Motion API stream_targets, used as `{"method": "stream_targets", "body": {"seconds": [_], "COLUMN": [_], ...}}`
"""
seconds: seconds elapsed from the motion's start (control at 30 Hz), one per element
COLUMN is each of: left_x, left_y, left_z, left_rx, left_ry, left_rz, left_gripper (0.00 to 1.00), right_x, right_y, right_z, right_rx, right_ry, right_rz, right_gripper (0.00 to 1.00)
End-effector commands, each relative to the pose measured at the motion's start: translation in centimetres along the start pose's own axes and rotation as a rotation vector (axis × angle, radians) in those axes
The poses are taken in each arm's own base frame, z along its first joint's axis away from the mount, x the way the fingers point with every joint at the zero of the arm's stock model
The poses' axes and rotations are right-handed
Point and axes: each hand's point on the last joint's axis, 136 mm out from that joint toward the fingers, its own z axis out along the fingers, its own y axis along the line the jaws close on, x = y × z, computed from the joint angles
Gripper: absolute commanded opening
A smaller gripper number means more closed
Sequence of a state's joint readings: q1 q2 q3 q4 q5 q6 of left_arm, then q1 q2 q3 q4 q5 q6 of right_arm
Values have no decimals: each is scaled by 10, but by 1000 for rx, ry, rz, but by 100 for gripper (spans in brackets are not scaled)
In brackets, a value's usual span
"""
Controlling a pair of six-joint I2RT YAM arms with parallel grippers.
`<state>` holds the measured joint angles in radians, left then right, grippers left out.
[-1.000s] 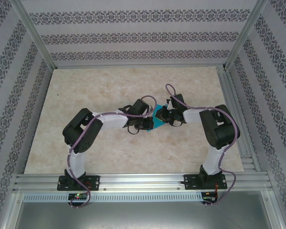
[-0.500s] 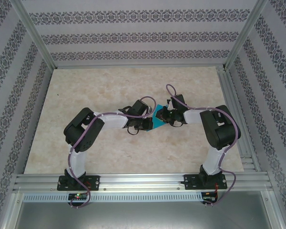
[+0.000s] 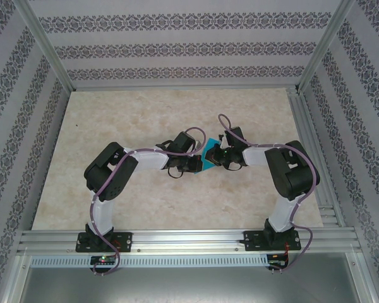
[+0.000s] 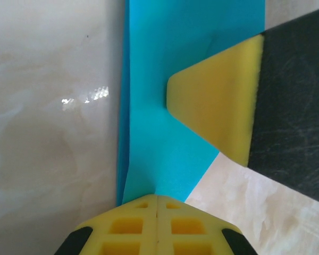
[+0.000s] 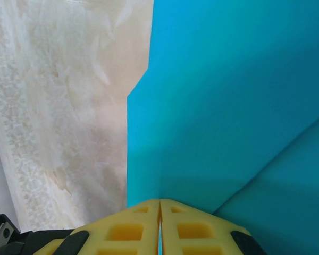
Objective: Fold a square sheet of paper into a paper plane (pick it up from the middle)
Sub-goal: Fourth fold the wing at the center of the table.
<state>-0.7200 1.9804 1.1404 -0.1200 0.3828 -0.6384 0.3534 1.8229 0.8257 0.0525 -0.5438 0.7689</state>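
Near edge: ribbed aluminium rail [image 3: 189, 238] w/ both arm bases bolted on. Arms have black joints, white links & purple cables; they bend inward & meet mid-desk.

Left gripper [image 4: 157, 202]: yellow foam tips w/ square waffle holes, jaws pressed fully together, pinching the lower end of the paper [image 4: 165, 79]. Paper is thin, smooth, matte teal-blue, held up between the 2 grippers above the desk [image 3: 114, 120], w/ a narrow doubled layer along its left edge in the left wrist view.

Right gripper [image 5: 159, 207]: same yellow tips, closed tight on the paper too. The sheet fans out beyond it w/ a stepped left edge & a diagonal fold at lower right. One wedge-shaped pad [image 4: 212, 106] on a scuffed black finger overlaps the sheet.

Desk is glossy beige marble-look, w/ open surface all round the arms. Beyond that are aluminium posts [image 3: 47, 53] at the corners, then walls [image 3: 177, 50] in grey floral-band wallpaper closing in 3 sides.
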Motion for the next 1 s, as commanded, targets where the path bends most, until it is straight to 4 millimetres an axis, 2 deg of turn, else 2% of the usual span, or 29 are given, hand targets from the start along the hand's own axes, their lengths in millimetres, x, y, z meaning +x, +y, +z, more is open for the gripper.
{"method": "stream_targets", "body": {"seconds": [0.0, 0.13, 0.3, 0.47, 0.63, 0.73, 0.97], "left_x": [-11, -30, -37, -27, -18, -8, 20], "left_y": [-9, -23, -21, -8, 0, 12, 43], "left_z": [-12, -24, -17, -2, 6, 10, 10], "left_rx": [36, 91, 101, 70, 48, 0, -127], "left_ry": [-41, -120, -133, -84, -39, 1, 98], "left_rz": [-3, -1, -15, -38, -47, -63, -68], "left_gripper": [6, 9, 10, 9, 9, 8, 8], "right_x": [10, 11, 9, 7, 8, 6, -14], "right_y": [-22, -37, -31, -27, -26, -25, -39], "right_z": [7, 5, 3, 3, 5, 4, -4], "right_rx": [80, 114, 88, 72, 55, 53, 57], "right_ry": [28, 23, 14, 15, 18, 14, -31], "right_rz": [36, 66, 62, 58, 61, 58, 70], "right_gripper": [10, 9, 10, 10, 10, 10, 10]}}
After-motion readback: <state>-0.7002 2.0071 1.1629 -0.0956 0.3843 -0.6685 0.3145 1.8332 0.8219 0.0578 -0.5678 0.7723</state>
